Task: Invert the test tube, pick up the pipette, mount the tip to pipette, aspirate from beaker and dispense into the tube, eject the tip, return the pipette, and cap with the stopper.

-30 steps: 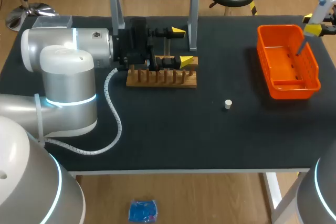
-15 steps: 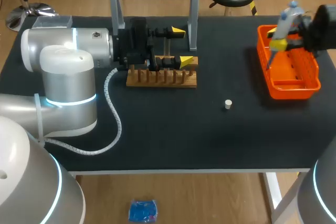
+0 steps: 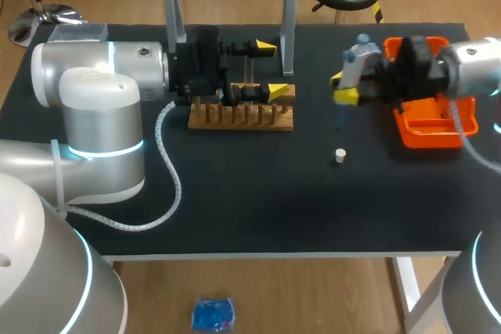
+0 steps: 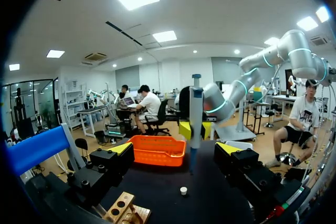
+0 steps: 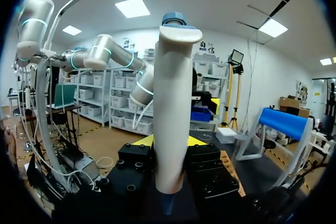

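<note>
The black desk (image 3: 258, 209) carries a wooden rack (image 3: 241, 119), an orange basket (image 3: 434, 127) by its right edge, and a white stopper (image 3: 340, 156) between them, nearer the front.

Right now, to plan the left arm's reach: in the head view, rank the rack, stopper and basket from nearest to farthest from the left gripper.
1. Rack, right by the left gripper.
2. Stopper, mid-table to its right.
3. Basket, at the far right.

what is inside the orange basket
The visible near corner of the orange basket looks empty. The right arm, carrying the pipette, covers the rest, so that part cannot be checked.
</note>
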You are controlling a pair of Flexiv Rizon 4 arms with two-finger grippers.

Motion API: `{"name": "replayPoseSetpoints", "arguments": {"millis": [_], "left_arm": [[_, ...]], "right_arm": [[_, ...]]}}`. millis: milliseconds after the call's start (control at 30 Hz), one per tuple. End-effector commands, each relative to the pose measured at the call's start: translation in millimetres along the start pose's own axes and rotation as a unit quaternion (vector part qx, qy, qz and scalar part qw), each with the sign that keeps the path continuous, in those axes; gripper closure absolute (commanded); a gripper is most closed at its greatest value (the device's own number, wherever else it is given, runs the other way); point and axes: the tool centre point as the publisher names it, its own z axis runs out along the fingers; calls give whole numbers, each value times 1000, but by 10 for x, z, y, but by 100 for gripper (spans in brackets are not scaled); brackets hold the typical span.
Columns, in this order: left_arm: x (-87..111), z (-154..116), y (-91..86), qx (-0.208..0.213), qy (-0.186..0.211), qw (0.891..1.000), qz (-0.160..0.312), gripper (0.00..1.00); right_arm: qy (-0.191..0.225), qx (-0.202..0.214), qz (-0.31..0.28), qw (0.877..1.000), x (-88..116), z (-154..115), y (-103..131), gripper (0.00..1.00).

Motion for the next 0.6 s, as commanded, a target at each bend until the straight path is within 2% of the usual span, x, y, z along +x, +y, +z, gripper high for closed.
{"name": "replayPoseSetpoints", "arguments": {"millis": [33, 333, 600], "left_arm": [[1, 3, 6, 0, 0, 1000, 1, 0], [1, 3, 6, 0, 0, 1000, 1, 0], [1, 3, 6, 0, 0, 1000, 1, 0]], "right_arm": [[11, -3, -3, 1000, -40, 290, -89, 100], [19, -12, -5, 1000, -45, 509, -118, 100], [13, -9, 2, 1000, -130, 660, -198, 100]]}}
